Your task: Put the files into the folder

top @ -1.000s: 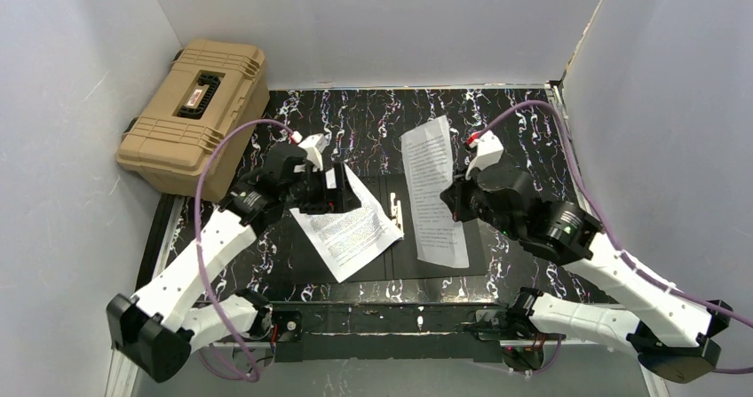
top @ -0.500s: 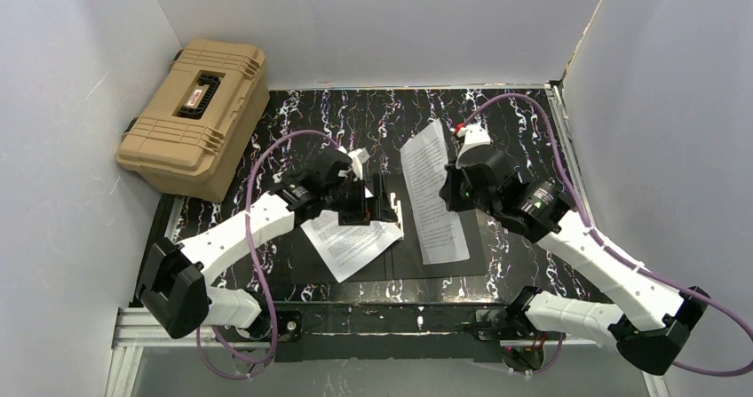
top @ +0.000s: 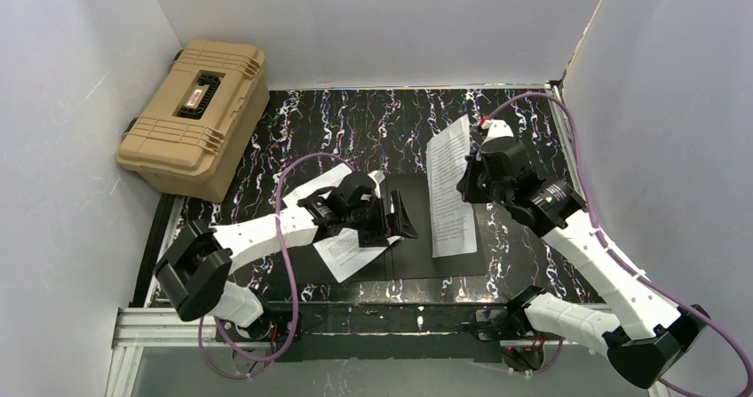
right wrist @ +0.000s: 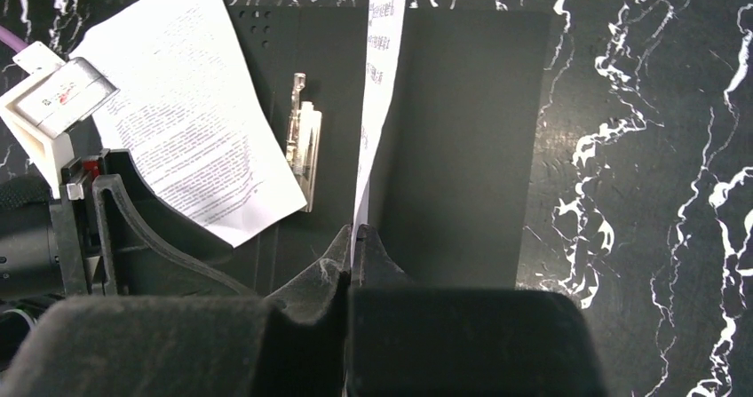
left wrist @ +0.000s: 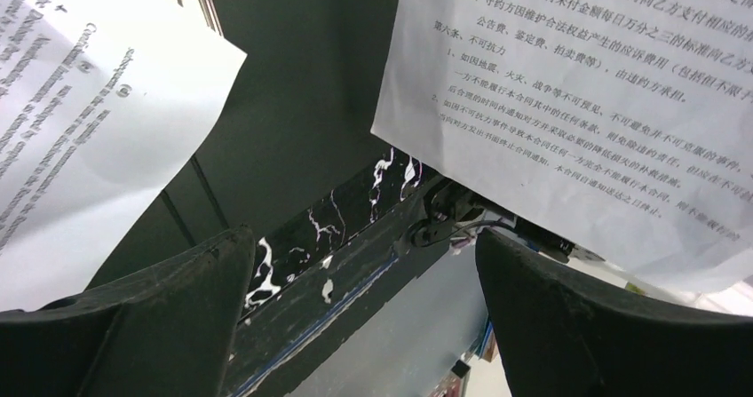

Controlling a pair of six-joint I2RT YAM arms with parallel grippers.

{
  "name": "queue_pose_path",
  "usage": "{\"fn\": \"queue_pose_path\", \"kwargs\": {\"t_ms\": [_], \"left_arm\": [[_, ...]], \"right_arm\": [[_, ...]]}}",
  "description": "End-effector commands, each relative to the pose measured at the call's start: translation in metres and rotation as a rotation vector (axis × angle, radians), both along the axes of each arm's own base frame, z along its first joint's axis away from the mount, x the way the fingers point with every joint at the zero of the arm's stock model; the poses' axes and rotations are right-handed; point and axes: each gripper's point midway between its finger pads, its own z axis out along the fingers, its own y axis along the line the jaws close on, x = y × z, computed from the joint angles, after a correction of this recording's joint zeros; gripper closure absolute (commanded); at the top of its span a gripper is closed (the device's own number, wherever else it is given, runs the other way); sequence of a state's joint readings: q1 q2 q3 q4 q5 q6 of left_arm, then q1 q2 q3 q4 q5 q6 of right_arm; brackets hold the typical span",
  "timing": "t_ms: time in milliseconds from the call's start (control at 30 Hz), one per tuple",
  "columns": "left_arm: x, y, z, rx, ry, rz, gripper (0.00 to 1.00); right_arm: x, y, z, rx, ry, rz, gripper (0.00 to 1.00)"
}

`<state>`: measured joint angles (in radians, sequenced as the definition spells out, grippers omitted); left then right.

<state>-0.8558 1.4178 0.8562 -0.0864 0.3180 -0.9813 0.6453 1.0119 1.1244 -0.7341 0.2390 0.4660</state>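
While the right gripper (right wrist: 353,237) pinches one thin white printed paper sheet (top: 450,193) lifted over the open black-lined folder (top: 416,257) at centre frame, the wide-open left gripper (top: 397,216) hovers empty; laying that sheet flat should follow.

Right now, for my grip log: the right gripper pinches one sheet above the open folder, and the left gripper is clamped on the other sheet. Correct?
Not quite. The left gripper is open and holds nothing; the other sheet lies loose beside it, as the left wrist view shows. The right gripper does pinch its sheet above the folder.
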Motion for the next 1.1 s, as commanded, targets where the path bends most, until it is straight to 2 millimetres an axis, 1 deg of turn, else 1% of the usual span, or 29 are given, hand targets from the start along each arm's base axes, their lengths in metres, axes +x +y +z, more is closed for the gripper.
{"fn": "queue_pose_path", "kwargs": {"t_ms": [0,67,267,400,533,733,833,1067], "left_arm": [[0.003,-0.009,-0.014,-0.005,0.023,0.055,0.06],[0.003,-0.014,-0.022,-0.008,0.032,0.059,0.05],[0.004,-0.015,-0.043,0.041,0.051,0.072,0.04],[0.006,-0.007,-0.057,0.096,0.050,0.102,0.03],[0.006,0.008,-0.071,0.176,0.049,0.134,0.02],[0.008,0.023,-0.077,0.241,0.036,0.170,0.02],[0.009,0.035,-0.079,0.283,0.015,0.195,0.02],[0.013,0.062,-0.074,0.380,-0.052,0.231,0.02]], "right_arm": [[0.001,-0.008,0.003,0.012,-0.026,-0.011,0.99],[-0.001,-0.008,0.001,0.014,-0.021,-0.009,0.99],[-0.002,-0.009,-0.004,0.020,-0.010,-0.006,0.99],[-0.002,-0.008,-0.007,0.027,-0.002,-0.004,0.99],[-0.002,-0.008,-0.009,0.029,0.001,-0.006,0.99],[-0.002,-0.007,-0.011,0.036,0.006,-0.002,0.99],[-0.002,-0.007,-0.012,0.037,0.007,-0.006,0.99],[0.000,0.003,-0.011,0.084,0.013,0.010,0.99]]}}
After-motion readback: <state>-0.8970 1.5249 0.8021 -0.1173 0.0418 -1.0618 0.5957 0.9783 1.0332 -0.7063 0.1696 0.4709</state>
